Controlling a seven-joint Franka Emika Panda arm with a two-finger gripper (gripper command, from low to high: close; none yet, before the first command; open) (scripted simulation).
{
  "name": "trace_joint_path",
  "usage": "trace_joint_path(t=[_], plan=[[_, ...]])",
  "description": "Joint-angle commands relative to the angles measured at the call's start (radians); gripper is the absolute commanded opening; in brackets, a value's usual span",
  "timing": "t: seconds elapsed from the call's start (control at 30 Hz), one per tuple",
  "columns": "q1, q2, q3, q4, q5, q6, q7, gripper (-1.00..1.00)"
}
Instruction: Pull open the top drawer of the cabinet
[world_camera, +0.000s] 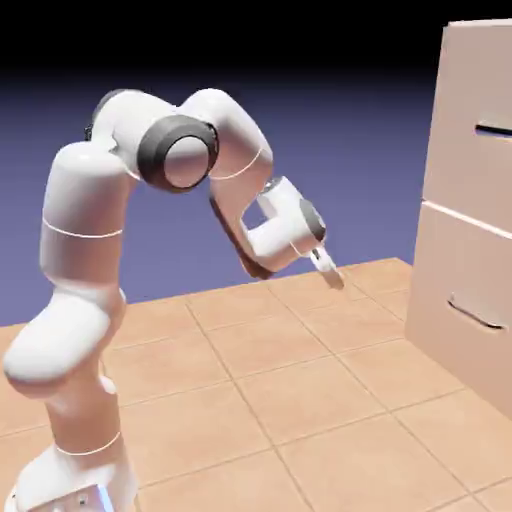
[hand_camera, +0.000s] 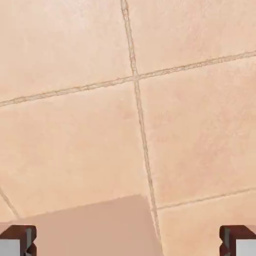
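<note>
Wide stretch of bare tiled floor (world_camera: 300, 400) between the white jointed robot arm (world_camera: 80, 300) and the tall plain beige-pink boxy cabinet (world_camera: 470, 260), standing at the exterior view's right edge and cut off by the frame. Well apart from the cabinet: the two-finger gripper (world_camera: 325, 262), angled down toward the tiles, with open air between it and the cabinet front. Spread wide, nothing between the grey finger tips (hand_camera: 17, 241), seen at the two lower corners of the hand view. Upper in the cabinet: the top drawer (world_camera: 478, 130), flat-fronted, its thin dark horizontal bar handle (world_camera: 493, 129) partly out of frame; drawer front flush with the cabinet face, not pulled out. Below it, past a pale seam, the lower drawer (world_camera: 465, 310) with a like dark bar handle (world_camera: 474, 314), also shut. Underfoot, large peach-tan square tiles with darker grout lines, filling the hand view, plus a smooth, darker pinkish patch (hand_camera: 95, 227) at its bottom, nature unclear. Behind, a plain blue-violet backdrop (world_camera: 330, 110) fading to black at the top. Contents of either drawer hidden.
</note>
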Motion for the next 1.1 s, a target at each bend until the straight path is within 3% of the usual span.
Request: trace_joint_path(t=[0.0, 1.07], plan=[[-0.015, 0.022, 0.023, 0.016, -0.032, -0.006, -0.044, 0.00], [-0.503, 0.720, 0.742, 0.513, -1.049, -0.182, -1.435, 0.00]])
